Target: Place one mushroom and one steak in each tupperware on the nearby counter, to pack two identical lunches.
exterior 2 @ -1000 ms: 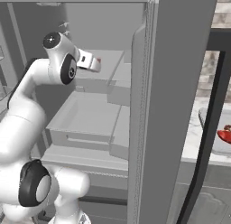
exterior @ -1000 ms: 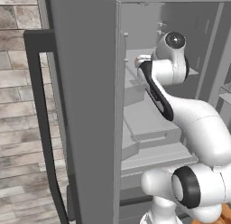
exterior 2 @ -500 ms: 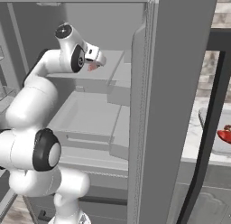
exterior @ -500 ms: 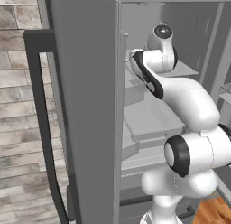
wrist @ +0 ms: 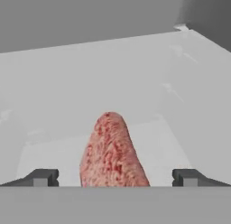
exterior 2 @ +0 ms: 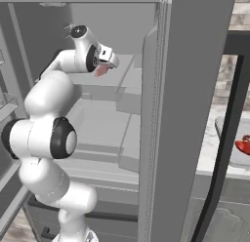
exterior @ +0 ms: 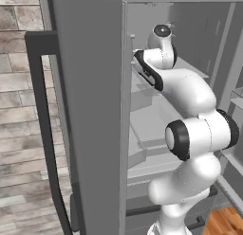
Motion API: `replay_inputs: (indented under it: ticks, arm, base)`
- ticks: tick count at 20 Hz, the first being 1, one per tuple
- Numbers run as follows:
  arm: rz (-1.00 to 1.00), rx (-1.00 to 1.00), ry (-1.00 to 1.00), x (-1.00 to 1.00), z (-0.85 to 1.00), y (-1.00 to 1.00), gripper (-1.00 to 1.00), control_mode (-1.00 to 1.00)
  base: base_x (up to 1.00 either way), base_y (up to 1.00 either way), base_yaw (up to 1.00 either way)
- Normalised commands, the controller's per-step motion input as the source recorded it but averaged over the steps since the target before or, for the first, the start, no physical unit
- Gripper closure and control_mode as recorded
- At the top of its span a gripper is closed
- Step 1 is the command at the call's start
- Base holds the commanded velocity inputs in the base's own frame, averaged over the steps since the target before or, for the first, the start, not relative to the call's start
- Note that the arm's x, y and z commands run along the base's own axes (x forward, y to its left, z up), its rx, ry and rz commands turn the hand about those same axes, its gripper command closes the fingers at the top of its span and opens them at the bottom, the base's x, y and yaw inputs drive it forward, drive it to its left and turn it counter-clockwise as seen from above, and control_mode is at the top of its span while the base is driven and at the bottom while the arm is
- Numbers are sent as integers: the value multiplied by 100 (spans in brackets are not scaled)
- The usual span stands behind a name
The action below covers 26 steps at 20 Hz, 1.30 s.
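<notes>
I have the arm reaching up into the open fridge (exterior 2: 161, 114), with the end effector (exterior 2: 108, 60) at an upper shelf (exterior 2: 114, 77) on the right base view. In the hand view its two dark fingertips (wrist: 43, 177) stand spread wide, far apart at either side of the frame, and the pinkish steak (wrist: 113, 153) lies between them, its mottled red and whitish surface running away from me along the pale grey shelf floor. I cannot tell whether either tip touches the meat; there is a clear gap on both sides, so nothing is pinched. From the right base view I see a sliver of that same pink piece just under the hand. Through the gap past the fridge door on that side I see the white marble table (exterior 2: 210, 143), and on it the light-grey tupperware (exterior 2: 229, 148) with the bright red steak (exterior 2: 242, 146) lying in it, partly cut off by the picture edge and by the dark door handle (exterior 2: 229, 129). In the left base view the arm's upper links hide the hand, which points into the shelves behind the door edge.
</notes>
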Motion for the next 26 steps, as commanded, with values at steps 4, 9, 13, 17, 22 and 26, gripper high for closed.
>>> replay_inputs:
  ticks: [4,9,13,17,22,26]
  arm:
    - [0,0,0,42,-33,0,-100,-100]
    - [0,0,0,7,-26,0,-100,-100]
    - [-1,0,0,0,-21,0,-100,-100]
    - [-3,0,5,0,-41,0,-100,-100]
    - [-8,0,15,-2,-53,0,100,-100]
    - [-1,0,3,2,-9,0,100,-100]
  base:
    - [0,0,0]
    - [0,0,0]
    - [0,0,0]
    - [0,0,0]
    - [0,0,0]
    - [0,0,0]
